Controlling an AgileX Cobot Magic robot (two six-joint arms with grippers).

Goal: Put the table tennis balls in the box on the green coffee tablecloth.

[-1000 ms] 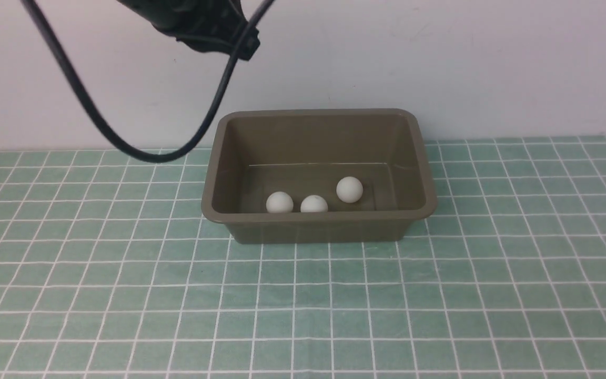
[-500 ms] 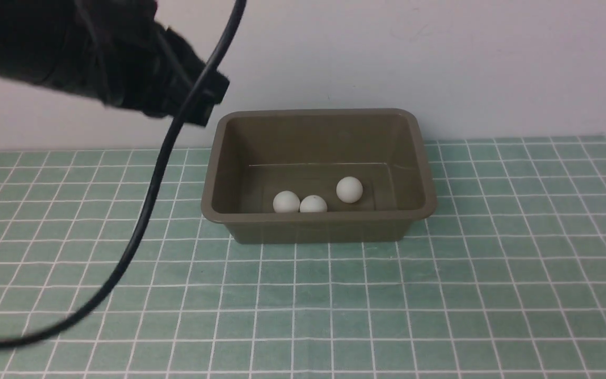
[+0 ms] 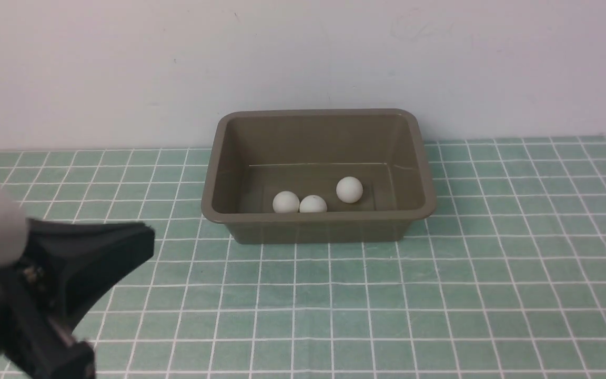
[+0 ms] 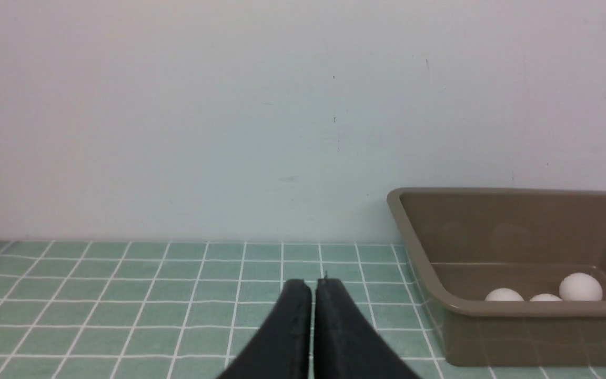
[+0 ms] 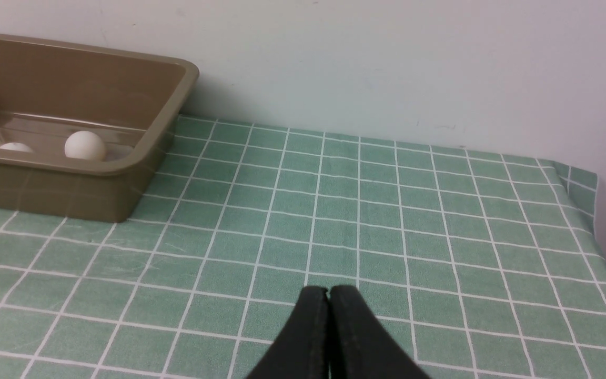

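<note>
Three balls (image 3: 313, 204) in box (image 3: 313, 231), left hand (image 4: 313, 285) well apart

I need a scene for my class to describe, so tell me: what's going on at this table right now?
All three table tennis balls lie inside the olive-brown box, which stands on the green checked tablecloth. Two sit side by side near the box's front; the third is apart, to their right. Neither arm is handling anything: the left gripper and the right gripper are both shut and empty, off to either side of the box.
</note>
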